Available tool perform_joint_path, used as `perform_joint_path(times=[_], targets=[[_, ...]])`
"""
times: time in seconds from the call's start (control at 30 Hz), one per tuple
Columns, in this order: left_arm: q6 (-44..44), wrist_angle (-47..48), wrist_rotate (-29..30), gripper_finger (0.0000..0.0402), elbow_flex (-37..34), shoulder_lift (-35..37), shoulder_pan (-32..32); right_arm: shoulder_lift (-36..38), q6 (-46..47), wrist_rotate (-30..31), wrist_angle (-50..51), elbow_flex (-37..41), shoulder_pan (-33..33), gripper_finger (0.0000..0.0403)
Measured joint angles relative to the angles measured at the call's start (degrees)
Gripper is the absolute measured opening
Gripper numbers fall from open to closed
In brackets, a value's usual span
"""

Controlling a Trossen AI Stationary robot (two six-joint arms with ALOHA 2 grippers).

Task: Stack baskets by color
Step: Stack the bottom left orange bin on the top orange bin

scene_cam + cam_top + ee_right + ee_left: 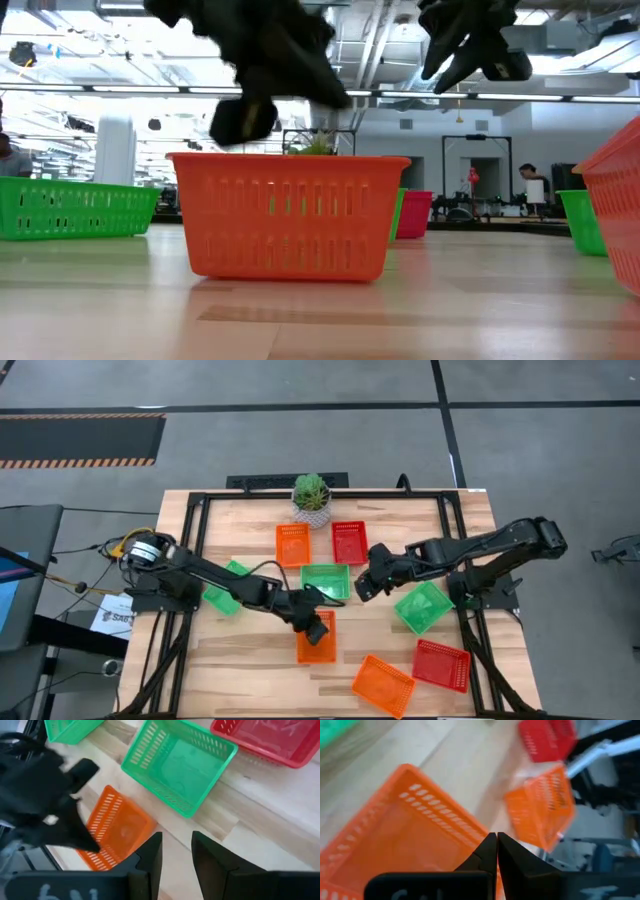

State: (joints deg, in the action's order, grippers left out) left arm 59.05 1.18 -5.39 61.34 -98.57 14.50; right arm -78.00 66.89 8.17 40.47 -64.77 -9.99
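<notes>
Eight baskets show on the table. At the middle near side stands an orange basket [316,640] on its base. My left gripper [314,616] hovers shut just above its rim [288,160], clear of it in the low view [245,120] and over its inside in the left wrist view [496,845]. My right gripper [363,587] hangs open and holds nothing [176,842]. It is right of the middle green basket [325,580], well above the table [445,60]. Behind that green basket stand an orange basket [292,544] and a red basket [349,542].
A green basket [224,592] lies partly under my left arm, and another green basket [422,607] stands at the right. A red basket [441,664] and an orange basket [382,685] sit near the front right. A potted plant [311,494] stands at the far edge.
</notes>
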Motion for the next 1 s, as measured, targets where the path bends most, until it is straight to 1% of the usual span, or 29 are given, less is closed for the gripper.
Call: perform_joint_path(times=[0.13,0.3,0.37,0.4,0.47,0.57,0.6,0.7,0.77,0.83,0.9,0.97,1.0], targets=[[-1.67,4.86,-0.25,0.0000,0.02,7.23,0.07,-1.31,5.56,1.65,-0.21,0.01,-3.63,0.0127],[-3.37,13.59,3.56,0.0000,0.02,16.72,0.04,-5.88,13.73,5.50,-1.55,-0.04,-8.82,0.0133],[-4.48,15.25,5.22,0.0000,0.10,20.05,0.10,-8.52,16.32,5.47,-3.43,0.05,-10.25,0.0139],[-4.99,16.86,6.21,0.0000,0.04,21.69,0.33,-9.79,16.82,5.35,-4.89,0.06,-10.89,0.0143],[-5.30,16.71,7.64,0.0000,0.06,24.17,0.54,-12.40,17.18,4.72,-8.85,-0.03,-12.07,0.0155],[-6.04,18.98,10.03,0.0000,0.05,27.80,1.02,-16.00,16.87,3.98,-14.89,-0.19,-12.99,0.0175],[-6.46,19.46,10.87,0.0000,0.07,28.81,1.19,-16.69,16.87,4.06,-15.33,-0.32,-13.06,0.0182],[-7.43,21.18,13.38,0.0000,0.04,31.52,1.65,-19.80,17.08,4.97,-14.67,-2.89,-13.21,0.0198],[-7.64,22.98,15.18,0.0000,0.02,33.23,2.05,-21.34,16.78,5.25,-12.21,-4.03,-13.19,0.0204],[-8.11,22.72,16.59,0.0000,0.15,34.52,2.33,-23.43,16.64,5.45,-12.00,-6.18,-12.97,0.0207],[-8.43,25.55,18.14,0.0000,-0.13,35.81,2.91,-25.54,15.60,5.20,-10.94,-8.18,-12.53,0.0209],[-8.42,25.02,19.66,0.0000,0.16,36.79,3.00,-27.48,15.28,5.20,-9.87,-9.63,-12.18,0.0209],[-8.40,27.13,20.17,0.0000,0.02,37.43,3.24,-28.87,15.29,4.99,-9.88,-10.46,-11.94,0.0209]])
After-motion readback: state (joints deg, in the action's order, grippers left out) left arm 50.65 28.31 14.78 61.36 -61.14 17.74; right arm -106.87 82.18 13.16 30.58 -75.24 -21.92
